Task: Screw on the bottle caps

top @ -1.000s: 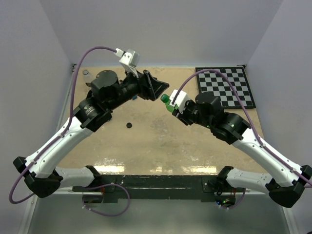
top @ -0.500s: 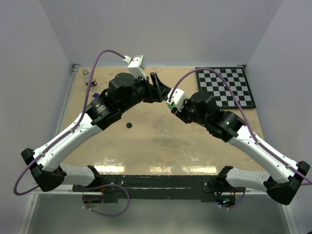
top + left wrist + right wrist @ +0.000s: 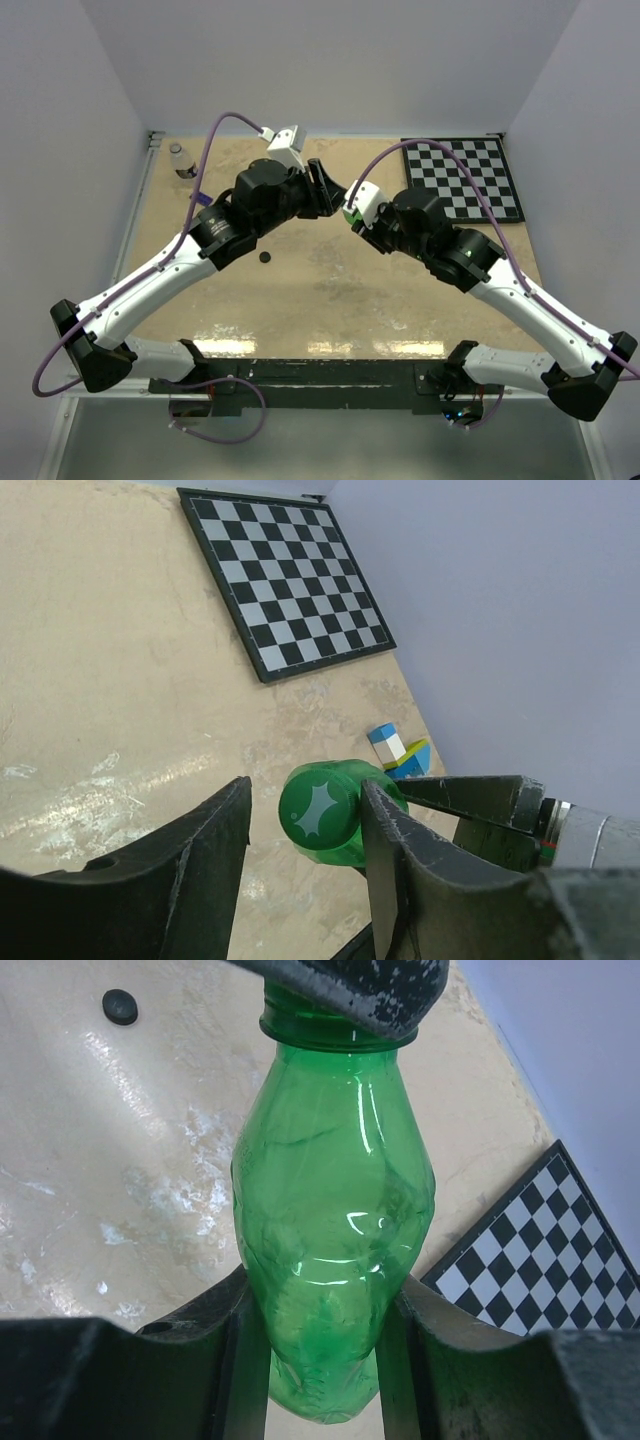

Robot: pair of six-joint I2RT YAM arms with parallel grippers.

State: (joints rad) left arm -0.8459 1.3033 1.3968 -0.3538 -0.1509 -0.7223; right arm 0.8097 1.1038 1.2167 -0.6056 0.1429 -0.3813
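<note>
The left claw [image 3: 308,792] has swung in, jaws apart but narrowing round the green cap [image 3: 320,815] on the green bottle [image 3: 335,1210] clamped by the right claw [image 3: 322,1305], so tightening looks imminent

Plain pale lavender-grey walls [image 3: 330,60] close in the far side and both flanks of a flat sandy-beige tabletop [image 3: 330,300]. The top is mottled with whitish scuffs and worn patches. A band of bright glare [image 3: 300,347] lies along its near edge, where the light is reflected. A black-and-white printed checkerboard sheet [image 3: 465,178] lies flat in the far right corner, close to the back wall. A dark metal rail [image 3: 330,372] runs across the near edge.
</note>
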